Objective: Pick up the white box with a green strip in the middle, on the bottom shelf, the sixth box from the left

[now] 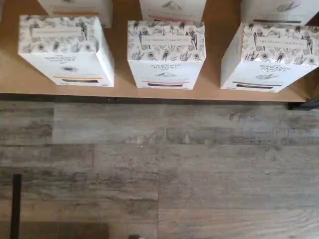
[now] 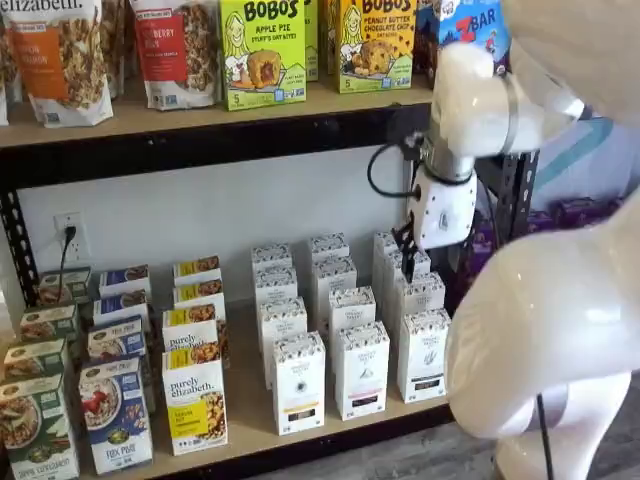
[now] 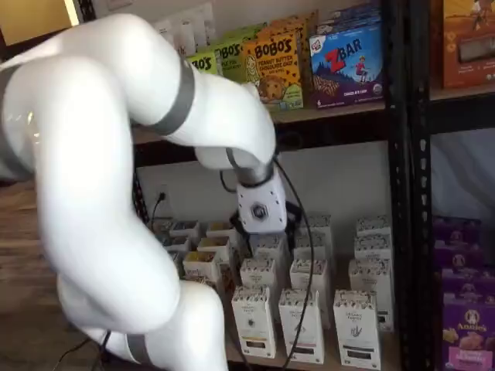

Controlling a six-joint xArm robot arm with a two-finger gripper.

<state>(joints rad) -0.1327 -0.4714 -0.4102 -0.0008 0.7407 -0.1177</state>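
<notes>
The wrist view looks down on three near-identical white cartons at the front edge of the bottom shelf (image 1: 209, 92); the white box (image 1: 269, 57) with the dark strip is probably the target. In both shelf views the gripper (image 2: 407, 243) hangs in front of the shelf, jaws standing wide with nothing held, so grabbing a lookalike neighbour is the risk

Wrist view looks straight down, close over the bottom shelf's (image 1: 149, 94) front edge. Both shelf views face the rack frontally, sharing its white boxes (image 2: 362, 368).
</notes>
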